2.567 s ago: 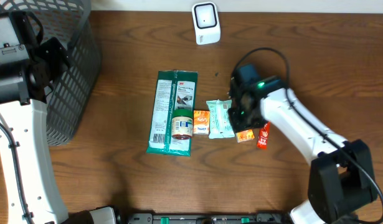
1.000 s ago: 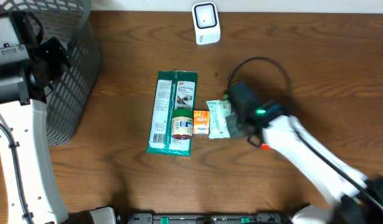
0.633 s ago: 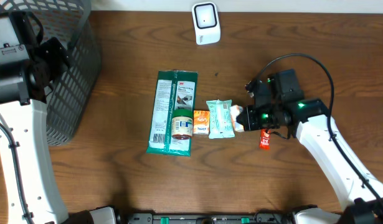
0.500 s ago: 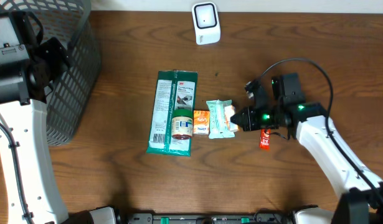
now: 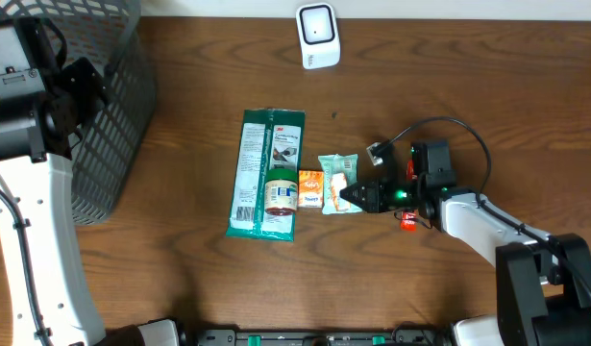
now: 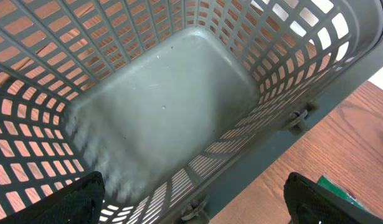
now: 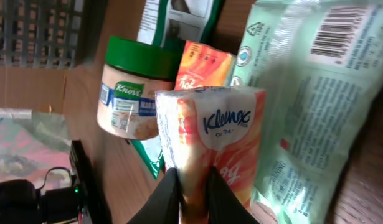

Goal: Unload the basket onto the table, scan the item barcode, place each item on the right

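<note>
My right gripper (image 7: 194, 194) is shut on an orange-and-white Kleenex tissue pack (image 7: 211, 134), its fingers pinching the pack's lower end. From overhead the pack (image 5: 340, 186) hangs just over the pale green wipes packet (image 5: 333, 164), with the right gripper (image 5: 354, 198) pointing left. The white barcode scanner (image 5: 317, 37) stands at the table's far edge. My left gripper (image 6: 200, 208) is open over the grey mesh basket (image 6: 160, 106), holding nothing.
A long green packet (image 5: 266, 168) lies on the table with a Knorr jar (image 5: 282, 192) on it. A small orange box (image 5: 310, 188) lies beside them and a red item (image 5: 407, 217) by the right arm. The basket (image 5: 108, 106) fills the far left.
The right arm has swung round, now pointing left. The tissue pack has gone with it, from right of the wipes packet to over it. The left arm has not moved.
</note>
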`<state>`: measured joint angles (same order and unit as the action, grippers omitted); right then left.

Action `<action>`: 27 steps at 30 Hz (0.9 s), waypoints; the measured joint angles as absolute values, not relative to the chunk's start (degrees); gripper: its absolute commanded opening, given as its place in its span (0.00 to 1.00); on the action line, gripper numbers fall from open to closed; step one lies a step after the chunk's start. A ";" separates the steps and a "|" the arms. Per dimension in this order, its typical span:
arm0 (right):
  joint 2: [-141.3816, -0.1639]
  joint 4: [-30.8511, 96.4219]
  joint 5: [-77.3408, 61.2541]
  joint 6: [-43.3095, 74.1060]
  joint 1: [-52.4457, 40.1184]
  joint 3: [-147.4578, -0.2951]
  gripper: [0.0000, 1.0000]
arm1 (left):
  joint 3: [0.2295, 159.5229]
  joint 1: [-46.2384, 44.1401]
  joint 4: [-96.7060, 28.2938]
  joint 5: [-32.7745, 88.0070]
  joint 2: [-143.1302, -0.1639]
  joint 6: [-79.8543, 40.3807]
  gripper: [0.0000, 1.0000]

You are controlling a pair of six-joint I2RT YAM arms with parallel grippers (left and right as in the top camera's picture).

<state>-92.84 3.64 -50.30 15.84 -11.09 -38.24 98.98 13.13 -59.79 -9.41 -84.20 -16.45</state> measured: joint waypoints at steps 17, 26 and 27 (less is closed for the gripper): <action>-92.86 9.69 -43.79 16.05 -6.74 -38.24 0.47 | 98.98 13.13 -59.77 -9.41 -84.20 -16.45 0.93; -92.86 16.60 -41.67 14.83 -4.08 -39.31 0.54 | 98.98 13.13 -59.79 -9.39 -84.20 -16.45 0.92; -92.86 17.74 -41.45 14.41 -4.08 -39.83 0.54 | 98.98 13.13 -59.75 -9.41 -84.20 -16.45 0.92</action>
<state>-92.86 17.74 -41.45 14.41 -4.08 -39.83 98.98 13.13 -59.75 -9.41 -84.20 -16.45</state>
